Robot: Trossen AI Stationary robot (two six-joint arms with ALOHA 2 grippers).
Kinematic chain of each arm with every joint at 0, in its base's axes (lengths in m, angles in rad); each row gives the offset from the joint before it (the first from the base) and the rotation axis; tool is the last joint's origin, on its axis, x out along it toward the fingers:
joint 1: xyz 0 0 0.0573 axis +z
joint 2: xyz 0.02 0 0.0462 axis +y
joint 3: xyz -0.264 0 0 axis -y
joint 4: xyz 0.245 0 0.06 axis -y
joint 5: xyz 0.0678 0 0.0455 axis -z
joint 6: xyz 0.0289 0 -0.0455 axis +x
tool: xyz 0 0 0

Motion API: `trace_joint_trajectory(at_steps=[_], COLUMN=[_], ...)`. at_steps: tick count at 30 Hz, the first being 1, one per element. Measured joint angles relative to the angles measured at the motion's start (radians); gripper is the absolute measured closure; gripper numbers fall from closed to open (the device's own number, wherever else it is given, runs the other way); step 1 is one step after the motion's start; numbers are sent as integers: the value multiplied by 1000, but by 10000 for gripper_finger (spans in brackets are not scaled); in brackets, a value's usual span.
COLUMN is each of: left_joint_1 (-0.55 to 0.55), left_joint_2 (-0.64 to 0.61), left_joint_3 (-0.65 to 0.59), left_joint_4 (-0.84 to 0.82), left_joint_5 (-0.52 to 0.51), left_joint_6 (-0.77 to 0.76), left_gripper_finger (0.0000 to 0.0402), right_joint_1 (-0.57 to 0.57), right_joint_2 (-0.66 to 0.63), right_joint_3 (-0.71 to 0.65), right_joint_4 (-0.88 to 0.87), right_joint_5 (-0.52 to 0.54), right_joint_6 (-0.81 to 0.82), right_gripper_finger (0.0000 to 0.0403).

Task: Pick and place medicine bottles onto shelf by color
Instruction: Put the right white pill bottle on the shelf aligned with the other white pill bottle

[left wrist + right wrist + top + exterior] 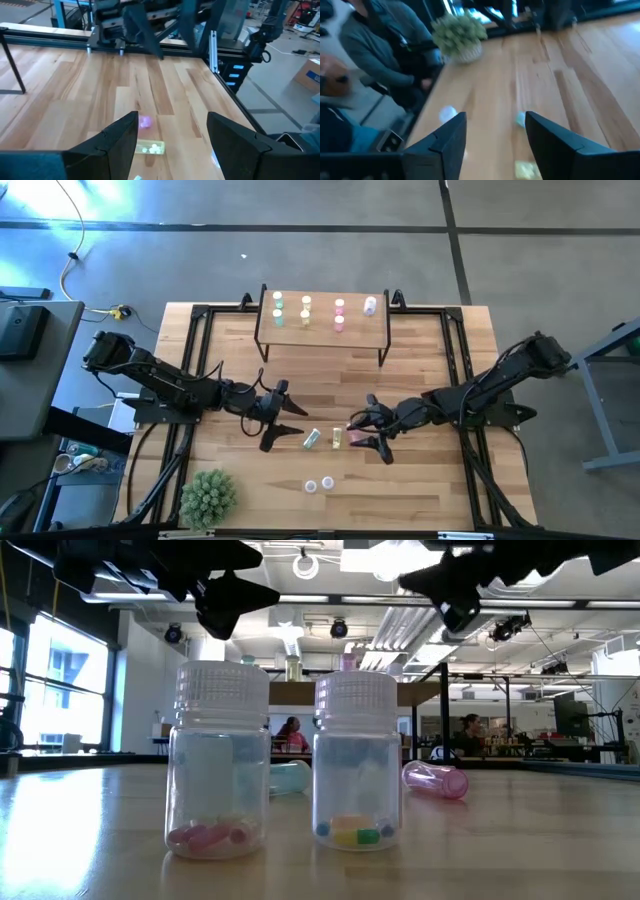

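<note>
Hovering both claws open, empty, I'd drop right gripper square over pink bottle at its 9 o'clock; left gripper waits.

Seven medicine bottles stand on one shelf, five on the table (three lying).
</note>
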Motion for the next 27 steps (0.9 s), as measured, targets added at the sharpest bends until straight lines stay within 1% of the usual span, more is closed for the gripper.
trace_joint_trajectory(at_steps=[3,5,8,11,15,20,27], left_joint_1=[0,0,0,0,0,-1,-1], left_joint_2=[0,0,0,0,0,0,0], left_joint_3=[0,0,0,0,0,0,0], left_joint_4=[-4,-10,-11,-11,-10,-17,-28], left_joint_5=[-8,-8,-9,-10,-11,-10,-10], left_joint_6=[-6,-7,-8,-12,-54,-69,-72], left_gripper_finger=[177,177,177,177,177,177,177], right_joint_1=[13,19,19,19,23,58,131], right_joint_2=[0,0,0,0,27,140,271], right_joint_3=[0,0,0,2,26,78,104], right_joint_4=[61,99,164,201,195,177,153], right_joint_5=[9,42,57,56,39,-24,-29], right_joint_6=[-29,-42,-44,-60,-78,-134,-211], right_gripper_finger=[174,155,138,134,133,133,133])
